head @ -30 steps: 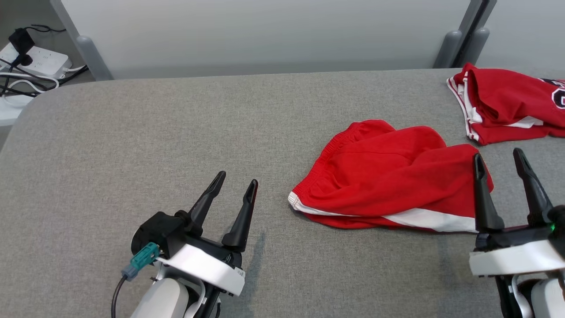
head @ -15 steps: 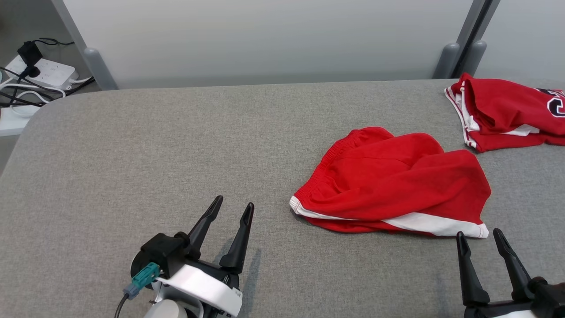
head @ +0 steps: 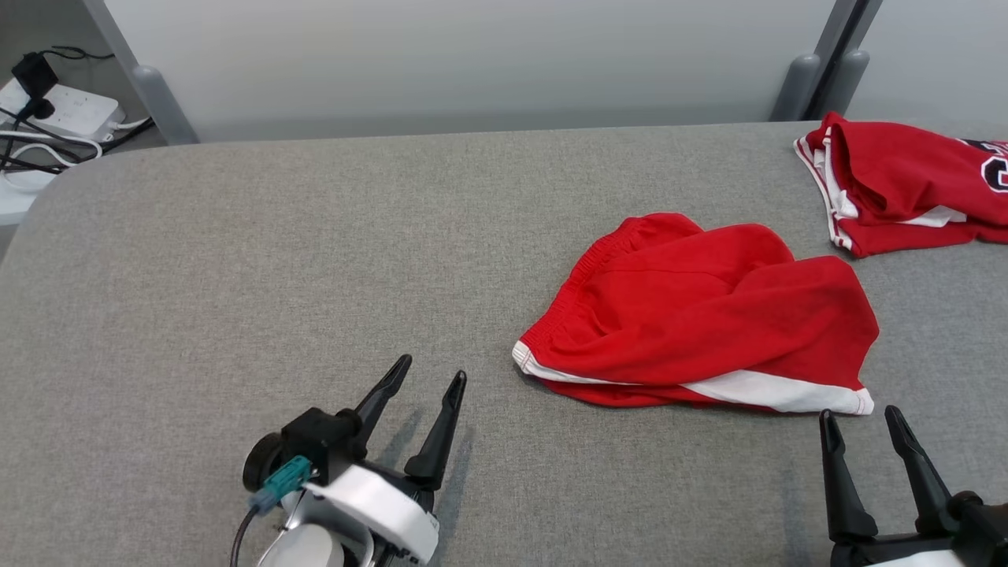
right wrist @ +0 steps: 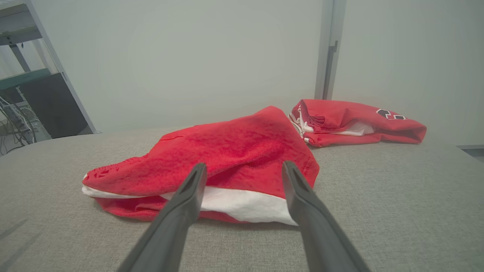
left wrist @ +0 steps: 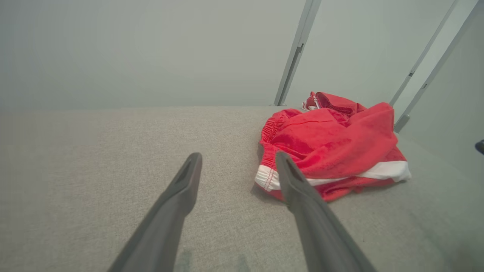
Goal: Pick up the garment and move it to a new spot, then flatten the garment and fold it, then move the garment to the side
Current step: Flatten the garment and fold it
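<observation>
The garment [head: 701, 307] is a pair of red shorts with white trim, lying crumpled on the grey padded table [head: 276, 236], right of centre. My left gripper [head: 433, 368] is open and empty, hovering near the table's front edge a short way left of the shorts' waistband corner. My right gripper [head: 858, 413] is also open and empty, just in front of the white hem at the shorts' near right corner. In the left wrist view the garment [left wrist: 332, 139] lies beyond and right of the left gripper [left wrist: 238, 155]. The right gripper [right wrist: 244, 164] in its own wrist view points at the garment [right wrist: 234, 151], apart from it.
A folded red jersey [head: 906, 181] with white trim and a dark number lies at the table's far right, also seen as the jersey [right wrist: 355, 121]. A power strip with cables [head: 55, 110] sits off the table's far left corner. A pale wall panel runs behind the table.
My right gripper has drawn back from over the garment's right edge to just in front of its hem. The left gripper has pulled back slightly toward me. The garment has not moved.
</observation>
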